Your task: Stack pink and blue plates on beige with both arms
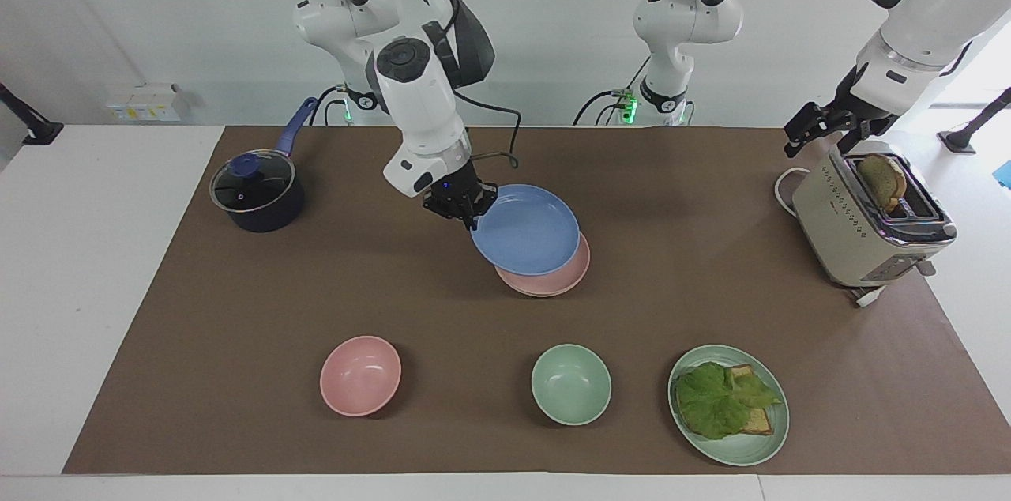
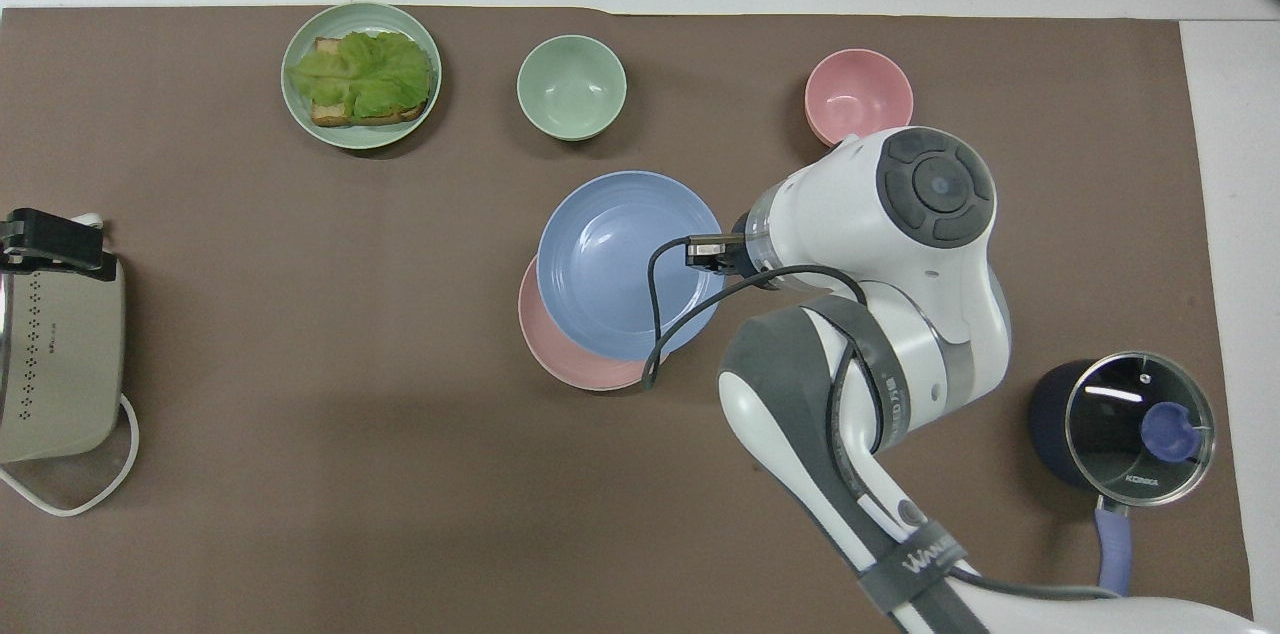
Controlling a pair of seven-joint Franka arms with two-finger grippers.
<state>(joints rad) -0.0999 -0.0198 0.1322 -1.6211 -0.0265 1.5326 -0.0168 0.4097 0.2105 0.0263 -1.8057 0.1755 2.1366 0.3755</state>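
My right gripper (image 1: pixel 471 215) (image 2: pixel 705 251) is shut on the rim of the blue plate (image 1: pixel 525 231) (image 2: pixel 610 264). It holds the plate over the pink plate (image 1: pixel 565 280) (image 2: pixel 570 359) in the middle of the brown mat, covering most of it. The blue plate sits a little off-centre, toward the pot's side. Whether the two plates touch I cannot tell. The beige plate is hidden. My left gripper (image 1: pixel 821 133) (image 2: pixel 50 242) waits open and holding nothing over the toaster (image 1: pixel 861 232) (image 2: pixel 60 364).
A dark pot with a glass lid (image 1: pixel 254 193) (image 2: pixel 1120 424) stands at the right arm's end. Farthest from the robots are a pink bowl (image 1: pixel 360 374) (image 2: pixel 858 99), a green bowl (image 1: pixel 570 384) (image 2: pixel 571 86) and a green plate (image 1: pixel 738 455) (image 2: pixel 300 119) with lettuce and toast.
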